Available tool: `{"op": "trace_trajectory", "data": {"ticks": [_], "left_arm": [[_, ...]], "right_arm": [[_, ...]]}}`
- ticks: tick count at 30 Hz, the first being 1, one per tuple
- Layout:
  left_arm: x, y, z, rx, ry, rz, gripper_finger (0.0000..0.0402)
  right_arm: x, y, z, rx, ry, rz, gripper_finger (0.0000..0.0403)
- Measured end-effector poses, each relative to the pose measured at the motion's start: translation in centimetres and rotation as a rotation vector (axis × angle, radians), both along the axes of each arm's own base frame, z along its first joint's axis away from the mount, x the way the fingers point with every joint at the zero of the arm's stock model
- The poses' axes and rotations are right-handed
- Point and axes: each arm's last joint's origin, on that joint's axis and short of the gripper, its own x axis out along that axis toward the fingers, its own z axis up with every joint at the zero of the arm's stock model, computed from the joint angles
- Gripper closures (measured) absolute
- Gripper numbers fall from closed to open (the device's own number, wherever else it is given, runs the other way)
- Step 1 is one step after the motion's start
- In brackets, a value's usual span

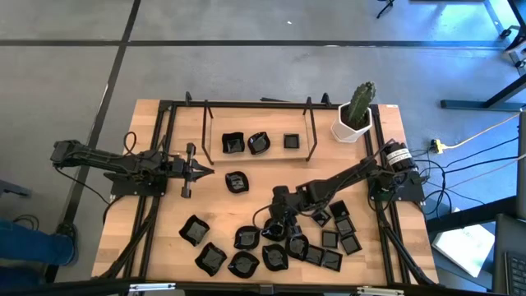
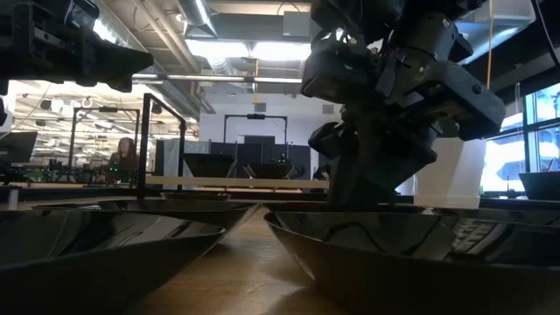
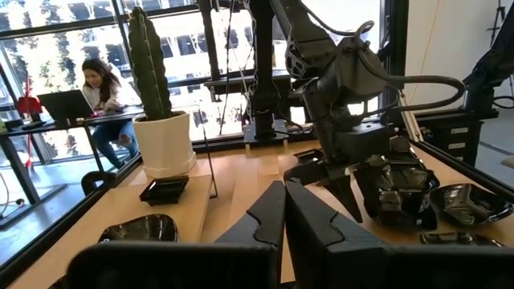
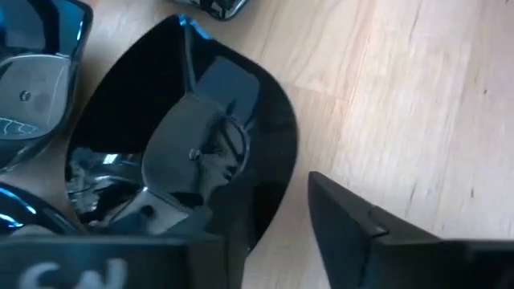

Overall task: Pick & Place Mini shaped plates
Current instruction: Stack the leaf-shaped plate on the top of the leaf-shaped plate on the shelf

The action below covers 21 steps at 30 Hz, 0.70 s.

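My right gripper straddles the rim of one glossy plate, jaws partly open, amid the mini shaped plates well apart from the cactus pot. Three plates lie beside the pot. My left gripper waits closed, empty.

The room is bright from ceiling lights and big windows. In the low view the arms look dark against that light, and the near black dishes are blurry. A shiny dish shows reflections.
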Motion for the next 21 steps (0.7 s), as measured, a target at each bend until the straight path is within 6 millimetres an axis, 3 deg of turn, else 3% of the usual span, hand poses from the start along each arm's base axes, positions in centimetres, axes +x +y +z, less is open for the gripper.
{"op": "trace_trajectory", "data": {"ticks": [8,14,21], "left_arm": [[0.0,0.0,0.0,0.000,0.000,0.000,0.0395],[0.0,0.0,0.0,0.000,0.000,0.000,0.0395],[0.0,0.0,0.0,0.000,0.000,0.001,0.0397]], "right_arm": [[0.2,-0.2,0.1,-0.043,-0.024,-0.019,0.0393],[0.5,-0.2,0.9,-0.076,-0.001,0.005,0.0395],[1.6,-0.2,4.1,-0.250,-0.027,0.100,0.0399]]}}
